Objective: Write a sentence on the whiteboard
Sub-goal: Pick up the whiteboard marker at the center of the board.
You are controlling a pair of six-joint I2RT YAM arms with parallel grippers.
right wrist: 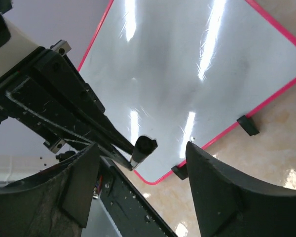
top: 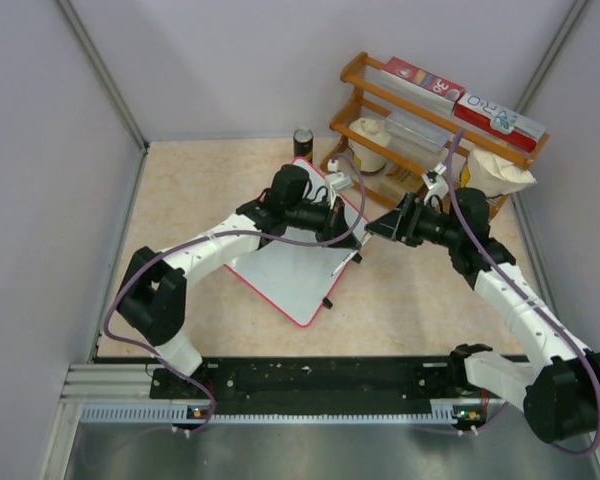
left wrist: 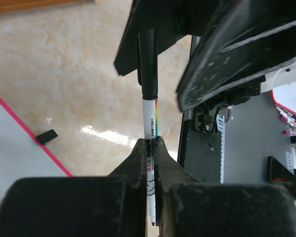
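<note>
**Top external view.** The whiteboard [top: 295, 265] lies flat in the middle of the worktop [top: 200, 190], turned at an angle. One corner points toward the near edge and the opposite corner toward the far edge, close to a black can [top: 302, 140]. A wooden rack [top: 420, 130] stands in the far right corner of the worktop. The left gripper [top: 342, 225] reaches across the board's right-hand rim, and the right gripper [top: 378, 228] meets it nose to nose just beyond that rim.

**Left wrist view.** The left gripper [left wrist: 151, 148] is clamped on the white barrel of a marker [left wrist: 149, 113], jaws pressed together with the pen between them. The marker's black cap [left wrist: 148, 64] points up in the picture. The right gripper's fingers [left wrist: 227, 59] stand on either side of the cap. Whether they touch it cannot be told here. A corner strip of the whiteboard with its pink rim [left wrist: 34, 133] shows at lower left, and one black clip [left wrist: 47, 137] lies just outside the rim on the worktop.

**Right wrist view.** The right gripper [right wrist: 143, 148] has its jaws apart. The cap end [right wrist: 146, 145] sits between them with a visible gap on each side. The left gripper's fingers [right wrist: 89, 118] hold the pen from the left. Behind them lies the board's glossy white surface [right wrist: 187, 59], streaked with reflected light, with two black clips [right wrist: 248, 125] on its near rim.
</note>
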